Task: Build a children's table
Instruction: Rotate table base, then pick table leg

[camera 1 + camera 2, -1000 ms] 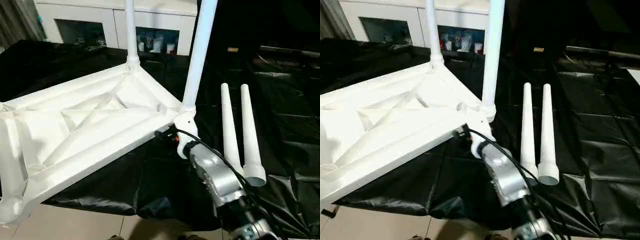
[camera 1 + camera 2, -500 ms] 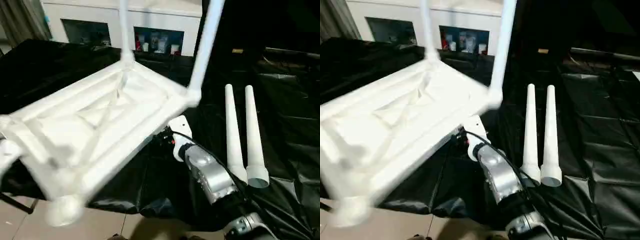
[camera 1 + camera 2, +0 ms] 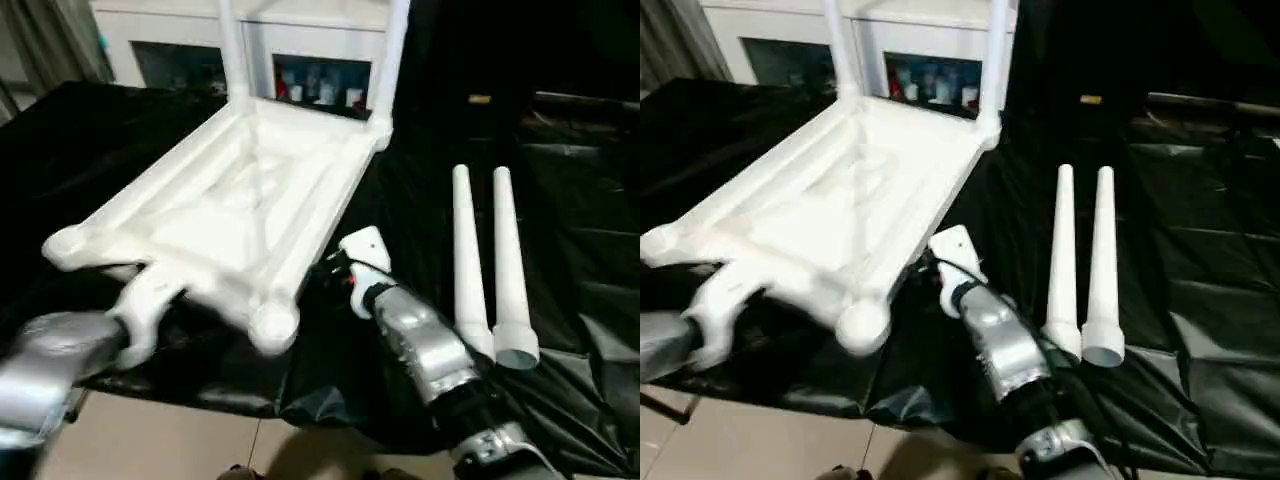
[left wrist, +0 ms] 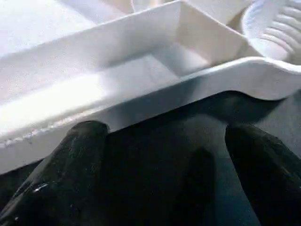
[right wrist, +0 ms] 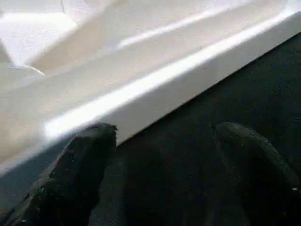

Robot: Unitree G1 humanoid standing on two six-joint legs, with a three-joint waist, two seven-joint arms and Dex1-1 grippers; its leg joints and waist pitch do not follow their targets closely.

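While the children's table lies upside down on the black-sheeted counter, its ribbed underside faces up and two fitted legs rise from its far corners at about twelve o'clock. Two near corner sockets stand bare: one at the near right corner, one at the near left. The top's near end stops short of the counter's front edge, above the tiled floor.

From about eight o'clock the left gripper comes in at the top's near short rim; in the left wrist view its two black fingers are spread wide, the white rim lies just ahead of their tips and a round ribbed socket sits off to one side. Nothing is between those fingers.

From about five o'clock the silver right forearm reaches to the top's right long side. In the right wrist view the right gripper is spread as well, its fingers apart, with the table's long white edge running slantwise just beyond the tips; contact cannot be told.

Two loose legs lie side by side on the counter at about three o'clock of the top, well apart from it, their wide ends toward the robot. A white cabinet with glass doors stands behind.
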